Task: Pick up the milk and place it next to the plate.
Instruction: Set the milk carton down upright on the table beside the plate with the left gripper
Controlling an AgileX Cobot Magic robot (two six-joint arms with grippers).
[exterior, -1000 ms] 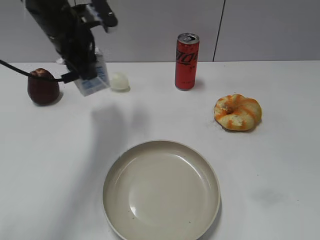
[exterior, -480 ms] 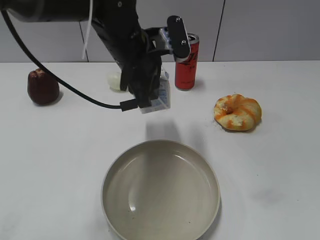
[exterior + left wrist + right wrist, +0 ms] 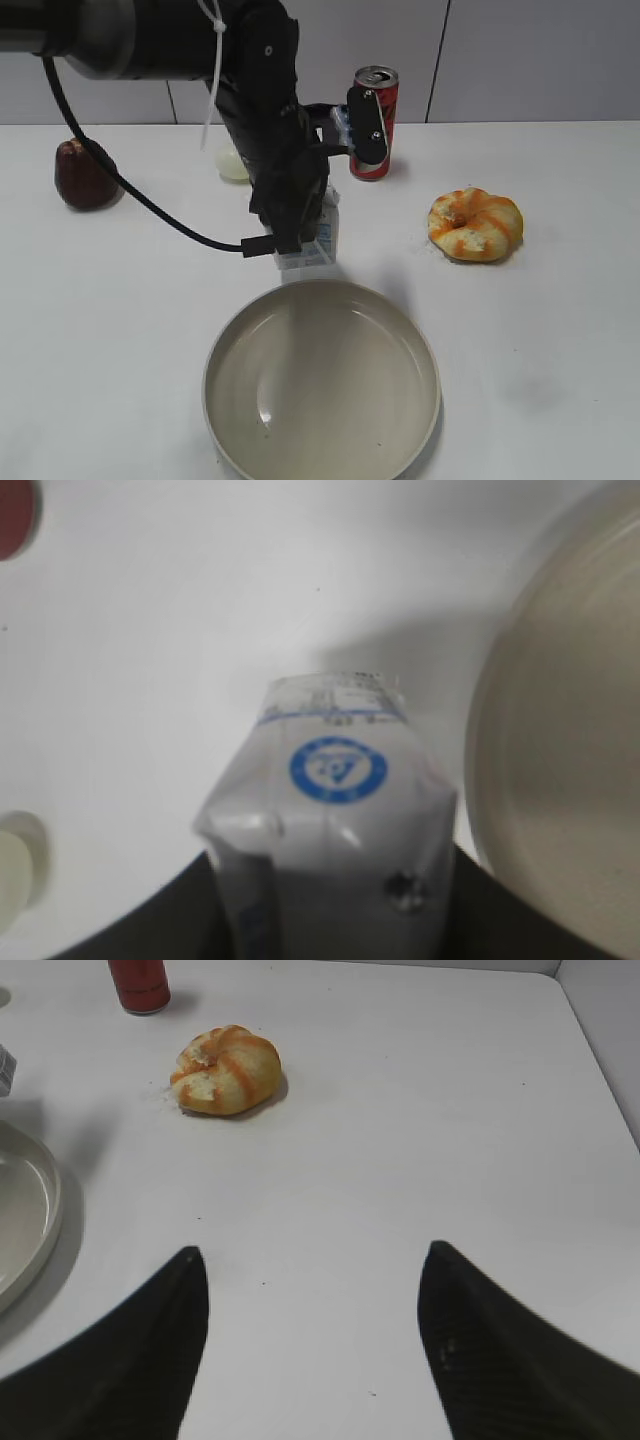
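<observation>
My left gripper (image 3: 300, 225) is shut on the milk (image 3: 318, 240), a small white and blue carton, and holds it low, just behind the far rim of the plate (image 3: 322, 385). I cannot tell whether the carton touches the table. In the left wrist view the milk (image 3: 335, 800) sits between the dark fingers, with the beige plate (image 3: 560, 730) close on the right. My right gripper (image 3: 315, 1260) is open and empty over bare table; it does not show in the exterior view. The plate's edge (image 3: 25, 1215) shows at the left of the right wrist view.
A red can (image 3: 373, 122) stands at the back. A glazed donut-shaped bread (image 3: 475, 224) lies to the right. A dark red fruit (image 3: 86, 174) sits at the far left. A pale round thing (image 3: 231, 163) lies behind the left arm.
The left arm has carried the milk from the back left toward the plate and lowered it to just behind the plate's far rim. Everything else on the table is unmoved.
</observation>
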